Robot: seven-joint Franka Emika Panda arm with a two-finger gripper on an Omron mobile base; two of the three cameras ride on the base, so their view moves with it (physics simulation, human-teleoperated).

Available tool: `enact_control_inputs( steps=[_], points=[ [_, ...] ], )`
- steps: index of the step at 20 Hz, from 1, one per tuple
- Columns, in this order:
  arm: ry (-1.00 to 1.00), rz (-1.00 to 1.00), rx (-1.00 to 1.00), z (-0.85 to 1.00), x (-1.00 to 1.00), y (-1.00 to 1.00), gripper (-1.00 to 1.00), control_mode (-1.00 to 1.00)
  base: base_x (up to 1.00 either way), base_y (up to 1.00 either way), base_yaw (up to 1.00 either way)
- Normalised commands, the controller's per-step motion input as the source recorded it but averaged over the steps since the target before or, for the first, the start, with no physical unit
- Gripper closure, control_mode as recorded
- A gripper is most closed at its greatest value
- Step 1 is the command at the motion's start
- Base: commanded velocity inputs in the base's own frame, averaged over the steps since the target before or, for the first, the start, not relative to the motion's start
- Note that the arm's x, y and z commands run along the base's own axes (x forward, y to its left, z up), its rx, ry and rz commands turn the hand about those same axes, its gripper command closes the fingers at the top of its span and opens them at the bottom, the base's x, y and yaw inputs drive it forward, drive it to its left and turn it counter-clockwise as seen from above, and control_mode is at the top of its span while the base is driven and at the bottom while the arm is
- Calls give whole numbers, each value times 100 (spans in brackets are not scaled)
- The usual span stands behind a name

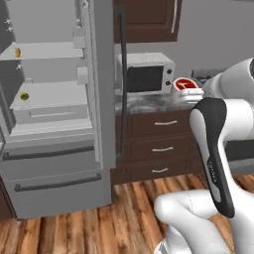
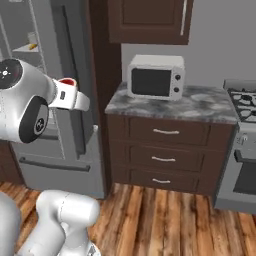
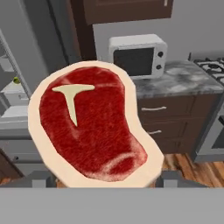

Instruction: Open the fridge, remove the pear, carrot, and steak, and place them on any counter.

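The steak (image 3: 92,124), red with a pale fat rim, sits large in the hand view, and my gripper (image 3: 107,180) is shut on it from both sides. It hangs in the air in front of the counter (image 3: 183,83), between the fridge and the microwave. From the base the steak (image 1: 185,83) shows as a small red patch at the hand. The fridge (image 1: 101,99) stands open. On a middle shelf lies the pear (image 1: 24,96), and the carrot (image 1: 17,52) is on the shelf above. The pear (image 3: 16,80) is also small at the left of the hand view.
A white microwave (image 2: 155,76) stands on the counter (image 2: 200,106) over dark drawers (image 2: 166,132). A stove (image 2: 242,107) adjoins the counter's right end. Dark upper cabinets (image 2: 150,20) hang above. The open fridge door (image 1: 106,74) juts out beside the counter's left end.
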Motion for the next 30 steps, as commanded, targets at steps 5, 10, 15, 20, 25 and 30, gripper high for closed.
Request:
enact_control_inputs(
  steps=[5,10,15,20,25,30],
  points=[
    [0,0,0,0,0,0,100,100,70,-100,-11],
    [0,0,0,0,0,0,100,100,98,-74,-11],
    [0,0,0,0,0,0,100,100,80,-30,0],
    [0,0,0,0,0,0,100,100,88,-19,0],
    [0,0,0,0,0,0,100,100,91,-15,0],
    [0,0,0,0,0,0,100,100,84,-8,0]
  ],
)
